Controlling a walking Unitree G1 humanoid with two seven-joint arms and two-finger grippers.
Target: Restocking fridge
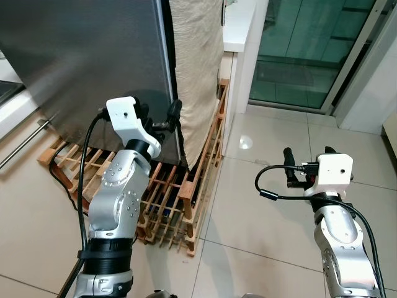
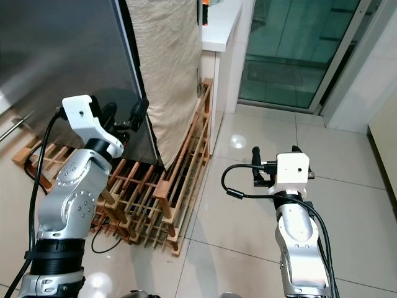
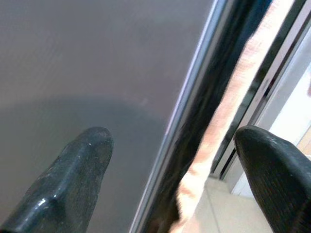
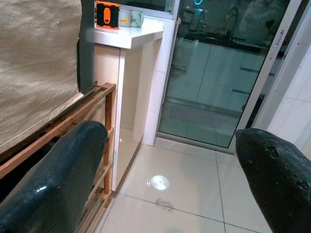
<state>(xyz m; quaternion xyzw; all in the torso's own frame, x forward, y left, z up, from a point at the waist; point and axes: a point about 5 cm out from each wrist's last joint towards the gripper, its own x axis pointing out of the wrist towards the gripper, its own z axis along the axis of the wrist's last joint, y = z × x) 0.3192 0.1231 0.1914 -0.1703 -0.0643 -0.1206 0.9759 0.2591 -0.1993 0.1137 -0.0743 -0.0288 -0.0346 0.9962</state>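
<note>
Head views: fridge door (image 1: 80, 56), grey steel, before me on my left, its lower right edge by a wooden rack (image 1: 180, 198) on the tiled floor (image 1: 267, 217). My left gripper (image 1: 162, 119) raised to that door edge, fingers parted, empty. My right gripper (image 1: 307, 166) over the floor, well apart from the fridge.

Left wrist view: fingers (image 3: 73, 179) straddle the door edge, gripping nothing.

Right wrist view: fingers (image 4: 58, 179) wide apart, empty; white counter (image 4: 129, 36) and glass door (image 4: 214, 82) ahead.
</note>
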